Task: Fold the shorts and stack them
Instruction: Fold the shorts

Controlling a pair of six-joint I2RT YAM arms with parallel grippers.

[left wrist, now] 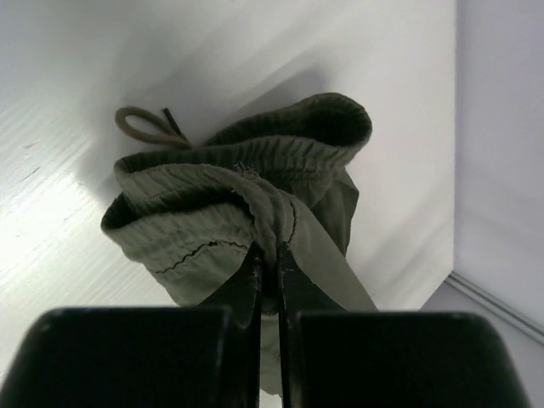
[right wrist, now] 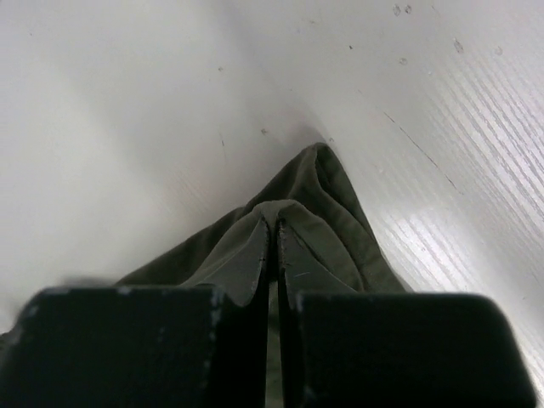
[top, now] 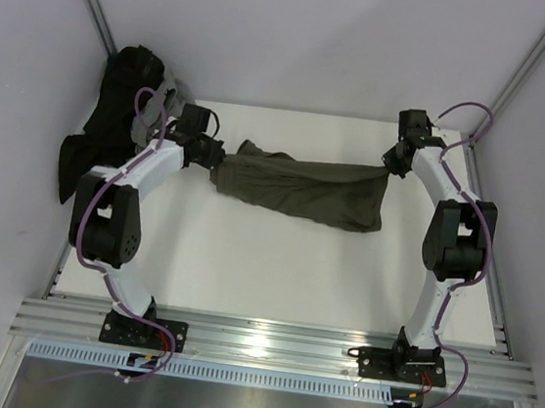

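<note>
Rail [top: 276, 342] and both arm bases run along the bottom of the top view, and beyond them lies the white table [top: 274, 273]. At the far left corner a dark pile [top: 115, 117] of cloth sits partly behind the left arm; it is too dark to tell what garments it holds, and one flap hangs past the table's left edge. Just right of it, the left gripper [top: 211, 153] is clamped on the bunched waistband end of the shorts [top: 299, 189]. From above its tips are lost against the fabric, but its wrist view shows the jaws of the left gripper [left wrist: 268, 251] pinched tight on a fold of the ribbed waistband, with the shorts [left wrist: 238, 187] gathered into a lump and a drawstring [left wrist: 140, 127] loop poking out at the upper left. The shorts stretch as an olive band across the far middle of the table, and the two legs cannot be told apart. Whether the sagging lower edge touches the table is unclear. At the right end the right gripper [top: 392, 164] holds the top corner; in its wrist view the right gripper [right wrist: 274, 225] is closed on a peak of the shorts [right wrist: 331, 212], the rest cut off behind the black finger blocks.
</note>
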